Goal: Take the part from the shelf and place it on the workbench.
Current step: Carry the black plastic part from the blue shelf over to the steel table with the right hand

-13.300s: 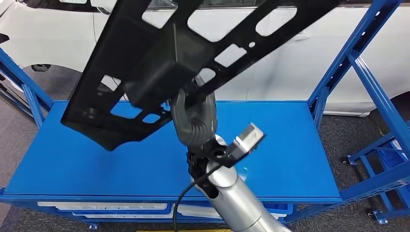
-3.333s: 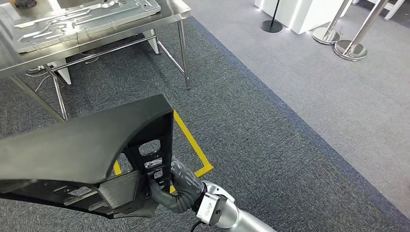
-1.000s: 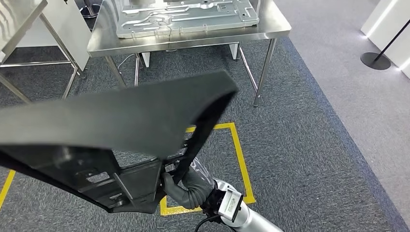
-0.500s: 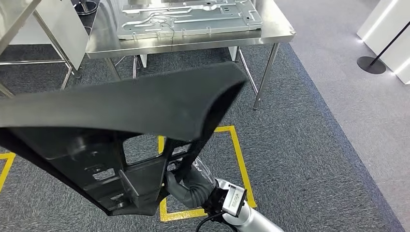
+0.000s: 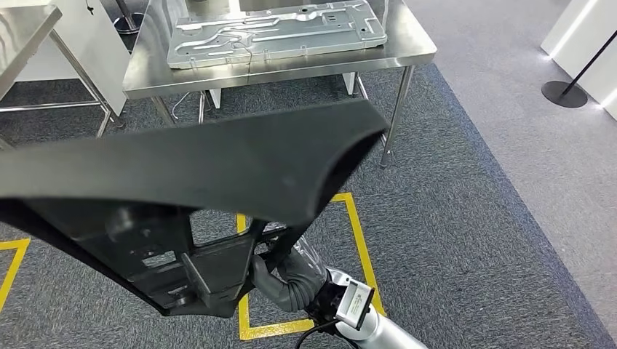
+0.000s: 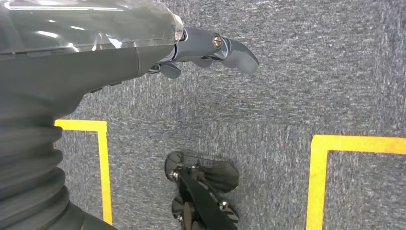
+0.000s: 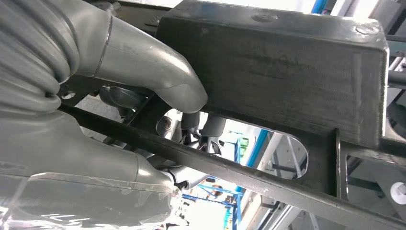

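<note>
The part [image 5: 189, 174] is a long black plastic panel with cut-outs, carried low and tilted across the left and middle of the head view. My right hand [image 5: 280, 280] grips it from below near its lower edge. In the right wrist view the thumb [image 7: 158, 76] presses on the part's boxy section [image 7: 277, 72] and the fingers [image 7: 201, 127] hook through a slot. The steel workbench [image 5: 291, 67] stands ahead with a silver stamped metal plate [image 5: 276, 29] on top. My left hand [image 6: 95, 52] hangs over the carpet, holding nothing, fingers [image 6: 225, 45] loosely extended.
Yellow floor tape [image 5: 360, 240] marks a rectangle on the grey carpet between me and the workbench. A second steel table [image 5: 22, 29] stands at the far left. A stanchion base [image 5: 564, 93] and a white plinth [image 5: 593, 36] are off to the right.
The view has turned from the blue shelf to the workbench, which over the last second shifted only slightly in the picture. My right hand keeps its hold on the part throughout.
</note>
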Tool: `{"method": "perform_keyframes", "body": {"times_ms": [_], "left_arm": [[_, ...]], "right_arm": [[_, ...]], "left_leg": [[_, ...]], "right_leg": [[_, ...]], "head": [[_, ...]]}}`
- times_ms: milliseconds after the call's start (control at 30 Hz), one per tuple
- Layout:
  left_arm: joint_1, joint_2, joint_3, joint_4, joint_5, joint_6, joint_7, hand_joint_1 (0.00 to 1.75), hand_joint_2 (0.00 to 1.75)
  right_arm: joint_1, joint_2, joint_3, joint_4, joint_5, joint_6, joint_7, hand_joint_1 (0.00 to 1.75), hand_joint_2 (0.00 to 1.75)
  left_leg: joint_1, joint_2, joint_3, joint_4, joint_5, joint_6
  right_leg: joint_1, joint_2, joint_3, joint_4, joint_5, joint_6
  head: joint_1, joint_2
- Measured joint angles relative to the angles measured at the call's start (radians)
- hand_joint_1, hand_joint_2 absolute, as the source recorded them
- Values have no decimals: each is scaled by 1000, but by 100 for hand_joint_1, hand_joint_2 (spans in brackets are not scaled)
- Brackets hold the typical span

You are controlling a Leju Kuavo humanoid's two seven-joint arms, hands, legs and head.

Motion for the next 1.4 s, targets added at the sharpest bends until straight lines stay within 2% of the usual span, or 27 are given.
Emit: {"method": "perform_keyframes", "body": {"times_ms": [33, 67, 133, 200, 300, 367, 433, 467, 500, 533, 600, 633, 700, 800, 833, 867, 933, 967, 1000, 1033, 1067, 1133, 1167, 1233, 1300, 1367, 1400], "left_arm": [[0, 0, 1, 0, -1, 0, 0, 0, 175], [0, 0, 2, 0, -2, 0, 0, 0, 175], [-2, 1, 4, 0, -2, 0, 0, 0, 175], [-4, 2, 5, 0, -3, 0, 0, 0, 175], [-3, 1, 5, 0, -4, 0, -1, 0, 175], [-4, 1, 5, 0, -5, -1, -1, 0, 175], [-5, 1, 5, 0, -6, -1, -1, 0, 175], [-4, 1, 5, 0, -6, -1, -1, 0, 175], [-3, 1, 5, 0, -7, -1, -2, 0, 175], [-2, 1, 5, 0, -8, -1, -2, 0, 175], [-1, 0, 5, 0, -9, -1, -1, 0, 175], [-2, 0, 5, 0, -9, -1, -1, 0, 175], [-3, 0, 6, 0, -10, 0, -1, 0, 175], [-7, 0, 6, 0, -10, 0, 0, 0, 175], [-9, 0, 6, -1, -10, 0, -1, 0, 175], [-10, 0, 6, -1, -10, 0, -1, 0, 175], [-9, 0, 6, -1, -11, 0, -2, 0, 175], [-6, 0, 6, -1, -11, 1, -2, 0, 175], [-3, 0, 7, -1, -11, 1, -2, 0, 175], [0, 0, 7, -1, -12, 1, -2, 0, 175], [1, 0, 7, -1, -13, 1, -2, 0, 175], [2, 0, 7, -1, -14, 1, -2, 0, 175], [2, 1, 7, -1, -15, 1, -3, 0, 175], [2, 2, 7, -1, -18, 1, -4, 0, 175], [3, 2, 7, -1, -20, 2, -5, 0, 175], [2, 2, 7, -1, -21, 1, -5, 0, 175], [2, 2, 7, -1, -22, 1, -5, 0, 175]], "right_arm": [[1, 0, 0, 0, 0, 0, 0, 175, 175], [1, 0, 0, 0, 0, 0, 0, 175, 175], [1, 0, 0, -1, 0, 0, 0, 175, 175], [0, 0, 0, -1, 0, 0, 0, 175, 175], [0, 0, 0, -2, 0, 0, 0, 175, 175], [0, 0, -1, -3, 0, 0, 0, 175, 175], [3, -2, -2, -4, -1, 0, 0, 175, 175], [5, -3, -2, -3, -1, 0, 0, 175, 175], [7, -4, -2, -3, -1, 0, 0, 175, 175], [9, -6, -3, -3, -1, 1, 0, 175, 175], [9, -7, -3, -4, -1, 2, 0, 175, 175], [9, -7, -4, -4, 0, 2, 0, 175, 175], [10, -7, -6, -4, 0, 3, 0, 175, 175], [12, -6, -9, -7, 0, 4, 0, 175, 175], [12, -5, -10, -8, 0, 5, 0, 175, 175], [12, -4, -11, -10, 0, 6, -1, 175, 175], [14, -2, -13, -11, 0, 6, -1, 175, 175], [16, -2, -13, -11, 0, 6, -1, 175, 175], [18, -2, -13, -11, 1, 6, 0, 175, 175], [20, -2, -14, -11, 1, 6, 0, 175, 175], [21, -2, -14, -11, 1, 6, 0, 175, 175], [21, -2, -15, -11, 3, 6, 0, 175, 175], [21, -2, -16, -11, 3, 6, 0, 175, 175], [22, -2, -17, -12, 4, 6, 0, 175, 175], [22, -2, -17, -13, 4, 6, 0, 175, 175], [20, -2, -18, -14, 5, 6, 0, 175, 175], [20, -2, -18, -15, 5, 6, 0, 175, 175]], "left_leg": [[0, 0, 15, -38, 31, 2], [0, 0, 46, -106, 72, 6], [-4, -1, 109, -234, 120, 16], [-11, -2, 130, -280, 121, 28], [-9, -2, 136, -292, 123, 47], [-5, -1, 145, -301, 123, 57], [-7, -1, 150, -302, 116, 63], [-7, -1, 154, -301, 110, 64], [-8, -1, 160, -301, 105, 64], [-8, -2, 168, -300, 98, 62], [-8, -3, 189, -299, 82, 56], [-9, -3, 197, -298, 72, 51], [-11, -3, 206, -299, 58, 40], [-8, -1, 222, -300, 42, 22], [-7, 0, 216, -276, 32, 17], [-6, 0, 194, -229, 16, 13], [-5, 0, 103, -83, -22, 7], [-5, 0, 55, -22, -29, 6], [-5, 0, 19, 8, -18, 6], [-6, 0, 3, -4, 16, 8], [-6, 0, 7, -56, 69, 12], [-13, -1, 41, -182, 160, 24], [-17, -1, 57, -227, 177, 31], [-25, -1, 73, -258, 167, 42], [-21, -3, 92, -280, 160, 51], [-15, -5, 116, -296, 153, 61], [-15, -5, 124, -300, 148, 64]], "right_leg": [[1, 1, 4, 0, -2, 1], [1, 2, 9, 0, -5, 2], [4, 2, 16, 1, -11, 9], [6, 3, 17, 1, -14, 20], [4, 1, 15, 9, -23, 38], [3, 0, -23, 87, -63, 47], [2, 0, -103, 229, -115, 53], [1, 0, -138, 281, -123, 55], [0, 0, -156, 298, -111, 57], [-1, -1, -152, 272, -79, 57], [-3, -2, -98, 140, 4, 54], [-2, -3, -69, 76, 27, 50], [3, -3, -40, 21, 27, 38], [4, 1, -23, 11, 10, 16], [2, 1, -12, 7, 4, 10], [0, 0, 0, 4, -3, 4], [1, -1, 21, 2, -20, -2], [1, -1, 32, 2, -29, -3], [2, 1, 44, 2, -39, -3], [2, 3, 58, 2, -50, -2], [2, 4, 74, 2, -61, -1], [4, 5, 104, 0, -85, 5], [3, 6, 112, -3, -92, 10], [3, 7, 120, -9, -93, 24], [3, 6, 121, 6, -83, 37], [2, 5, 88, 75, -91, 46], [1, 5, 52, 132, -111, 49]], "head": [[0, 0], [0, 0], [0, 0], [0, 0], [0, 0], [0, 0], [0, 0], [0, 0], [0, 0], [0, 0], [0, 0], [0, 0], [0, 0], [0, 0], [0, 0], [0, 0], [0, 0], [0, 0], [0, 0], [0, 0], [0, 0], [0, 0], [0, 0], [0, 0], [0, 0], [0, 0], [0, 0]]}}
